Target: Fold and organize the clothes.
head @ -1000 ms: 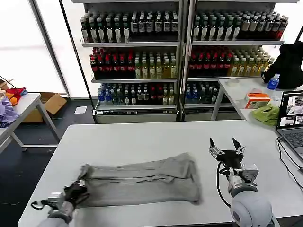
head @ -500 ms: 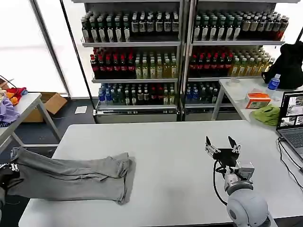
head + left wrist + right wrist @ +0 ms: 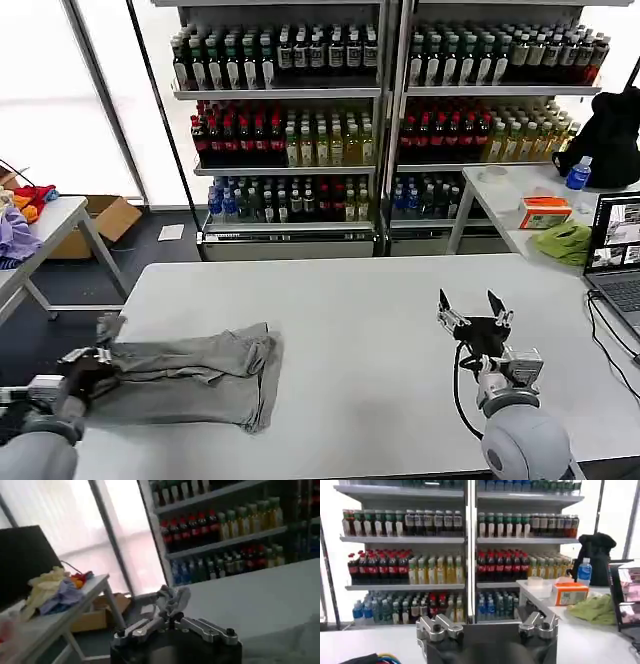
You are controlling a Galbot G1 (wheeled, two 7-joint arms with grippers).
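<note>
Shifted rightward, left claw (image 3: 97, 352) pinching crumpled grey shirt (image 3: 195, 372); right claw (image 3: 476, 308) spread

The left gripper (image 3: 172, 622) pinches a bunched tuft of grey shirt (image 3: 172, 599), apparently closed on it. Beyond lie a white table (image 3: 260, 600), bottle shelves (image 3: 225, 525) and a side table (image 3: 75, 607) heaped with cloths (image 3: 55, 590).

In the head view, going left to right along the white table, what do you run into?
Left hand pinching the shirt's end at the table's left edge → folded grey shirt → bare stretch of white table → right hand, open and raised off the table → laptop at the right edge.
</note>
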